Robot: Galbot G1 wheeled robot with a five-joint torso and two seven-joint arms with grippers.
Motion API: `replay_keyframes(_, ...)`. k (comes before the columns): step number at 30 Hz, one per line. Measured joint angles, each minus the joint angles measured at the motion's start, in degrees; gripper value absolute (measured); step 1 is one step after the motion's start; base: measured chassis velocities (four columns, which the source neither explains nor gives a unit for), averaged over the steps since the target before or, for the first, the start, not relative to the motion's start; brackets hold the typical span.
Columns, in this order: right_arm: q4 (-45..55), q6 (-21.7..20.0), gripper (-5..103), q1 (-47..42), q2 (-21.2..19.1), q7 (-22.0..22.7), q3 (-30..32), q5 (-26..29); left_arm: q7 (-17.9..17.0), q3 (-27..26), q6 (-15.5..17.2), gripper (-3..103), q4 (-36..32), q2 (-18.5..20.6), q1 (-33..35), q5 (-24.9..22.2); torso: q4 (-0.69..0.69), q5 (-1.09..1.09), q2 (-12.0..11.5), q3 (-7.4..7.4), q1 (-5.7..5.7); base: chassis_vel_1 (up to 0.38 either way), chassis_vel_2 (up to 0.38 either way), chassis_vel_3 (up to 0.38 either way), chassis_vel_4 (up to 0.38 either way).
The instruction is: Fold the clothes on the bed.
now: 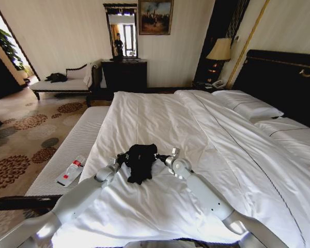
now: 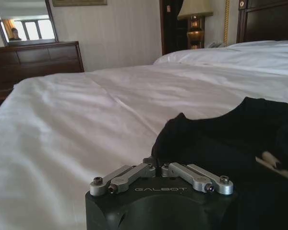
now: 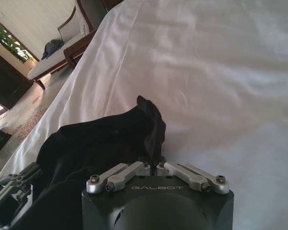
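The clothes, a black T-shirt (image 1: 140,161), hang bunched in a dark clump just above the white duvet of the bed (image 1: 160,119), near its foot. My left gripper (image 1: 122,157) is shut on the shirt's left side and my right gripper (image 1: 160,156) is shut on its right side, close together. In the left wrist view the left gripper (image 2: 156,166) pinches a fold of the black T-shirt (image 2: 216,139). Black cloth (image 3: 105,139) is likewise pinched by the right gripper (image 3: 152,164) in the right wrist view. The lettering is hidden in the folds.
A pale padded bench (image 1: 72,147) runs along the bed's left side with a small white-and-red object (image 1: 71,171) on it. Pillows (image 1: 250,108) and the dark headboard (image 1: 284,82) lie at the right. A chaise (image 1: 67,85), dresser (image 1: 125,75) and lamp (image 1: 219,50) stand far off.
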Motion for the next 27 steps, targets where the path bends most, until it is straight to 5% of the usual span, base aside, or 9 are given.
replay_keyframes(10,10.84,-0.37,1,2.32,-6.63,6.19,3.66,2.91,-3.64,-1.17,3.35,1,-7.96,4.94,-3.05,-4.64,-0.02,-0.01,0.00,0.00,0.00,0.000,0.000,0.000,0.000)
replay_keyframes(27,24.78,-3.46,1,15.05,-17.92,15.26,8.05,15.83,-12.21,3.26,9.45,1,-22.77,10.49,-24.24,-18.12,0.01,0.00,0.00,-0.01,-0.01,0.000,0.000,0.000,0.000)
